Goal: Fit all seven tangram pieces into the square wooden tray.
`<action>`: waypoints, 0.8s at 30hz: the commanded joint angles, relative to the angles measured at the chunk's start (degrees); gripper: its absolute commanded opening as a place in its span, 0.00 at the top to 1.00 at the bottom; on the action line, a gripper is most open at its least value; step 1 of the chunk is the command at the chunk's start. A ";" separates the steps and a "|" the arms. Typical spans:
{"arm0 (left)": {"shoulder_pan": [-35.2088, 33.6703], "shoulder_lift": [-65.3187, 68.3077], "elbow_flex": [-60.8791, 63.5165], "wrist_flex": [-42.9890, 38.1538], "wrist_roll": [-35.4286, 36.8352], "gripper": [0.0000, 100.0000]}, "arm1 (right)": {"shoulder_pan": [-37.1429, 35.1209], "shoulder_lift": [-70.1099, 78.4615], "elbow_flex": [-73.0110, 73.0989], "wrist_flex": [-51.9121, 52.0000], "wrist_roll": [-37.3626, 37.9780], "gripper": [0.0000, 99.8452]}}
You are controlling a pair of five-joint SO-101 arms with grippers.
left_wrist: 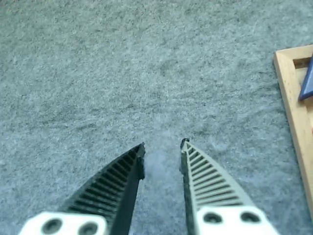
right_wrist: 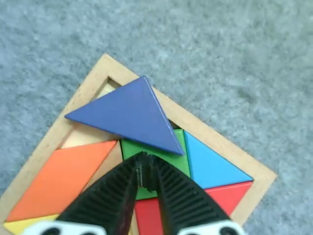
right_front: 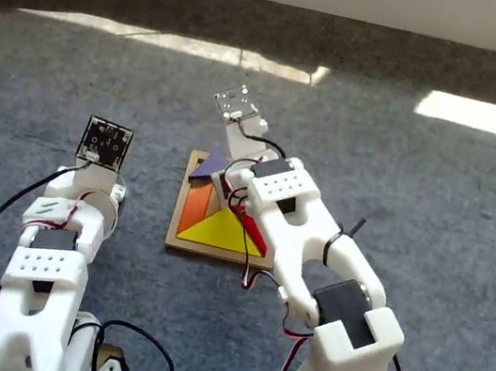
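Observation:
The square wooden tray (right_wrist: 221, 141) lies on the carpet and holds an orange piece (right_wrist: 63, 178), a green piece (right_wrist: 128, 148), a light blue triangle (right_wrist: 210, 164), a red piece (right_wrist: 230, 196) and a yellow piece (right_wrist: 14, 226). A dark blue triangle (right_wrist: 129, 112) lies askew at the tray's far corner, overlapping the green piece and the rim. My right gripper (right_wrist: 145, 157) is shut and empty, its tips just over the green piece at the blue triangle's edge. My left gripper (left_wrist: 162, 144) hangs open over bare carpet, beside the tray's corner (left_wrist: 288, 88).
Grey carpet (right_front: 399, 192) surrounds the tray (right_front: 178, 231) on all sides. From above, the right arm (right_front: 291, 212) covers much of the tray, and the left arm (right_front: 58, 239) stands to the tray's left. A bare patch of tray floor (right_wrist: 83, 137) shows beside the blue triangle.

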 commanded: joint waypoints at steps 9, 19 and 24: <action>0.57 -1.54 -0.22 -0.09 0.09 0.86 | -2.51 -10.95 -2.07 -1.19 2.11 0.99; 0.57 -1.54 -0.22 -0.09 0.09 0.86 | -3.21 0.13 -2.07 -18.33 2.46 0.99; 0.57 -1.54 -0.22 -0.09 0.09 0.86 | -4.44 1.19 -1.54 -18.15 2.46 0.99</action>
